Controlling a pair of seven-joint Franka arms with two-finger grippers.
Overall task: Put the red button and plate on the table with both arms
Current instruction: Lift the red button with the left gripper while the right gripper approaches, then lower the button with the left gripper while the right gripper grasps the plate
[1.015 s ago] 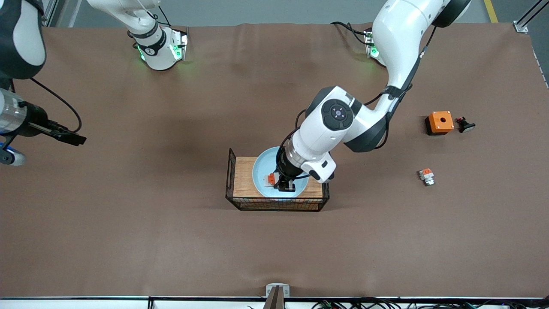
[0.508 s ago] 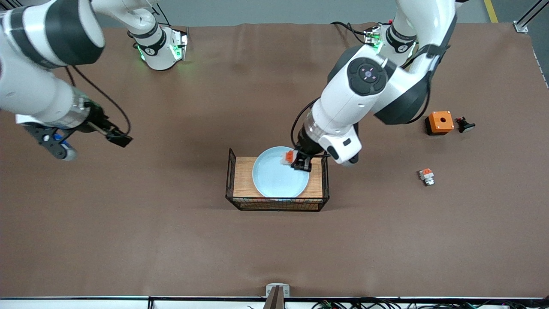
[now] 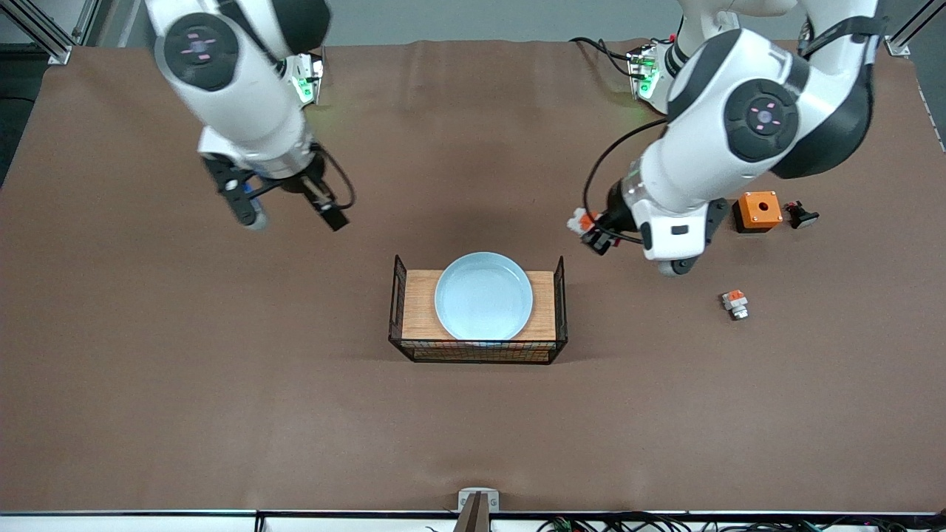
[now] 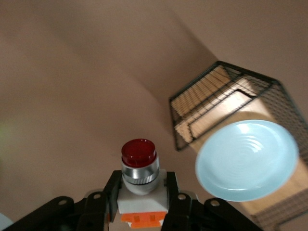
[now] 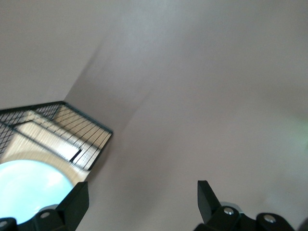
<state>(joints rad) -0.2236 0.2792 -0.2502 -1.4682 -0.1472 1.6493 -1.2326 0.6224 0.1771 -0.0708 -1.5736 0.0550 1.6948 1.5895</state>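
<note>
Brown desk (image 3: 473, 443): lower left end effector (image 3: 589, 230), clenched on red button (image 3: 579, 220), gently; right end effector (image 3: 287, 214) released, over bare desk.

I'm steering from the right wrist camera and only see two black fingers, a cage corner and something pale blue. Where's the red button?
Observer: The left gripper is shut on the red button, up over the table.
Operator: Is the pale blue thing the plate?
Observer: Yes, the plate lies on the wooden tray.
Operator: Where's my gripper?
Observer: The right gripper hangs open over bare table, toward the right arm's end.
</note>
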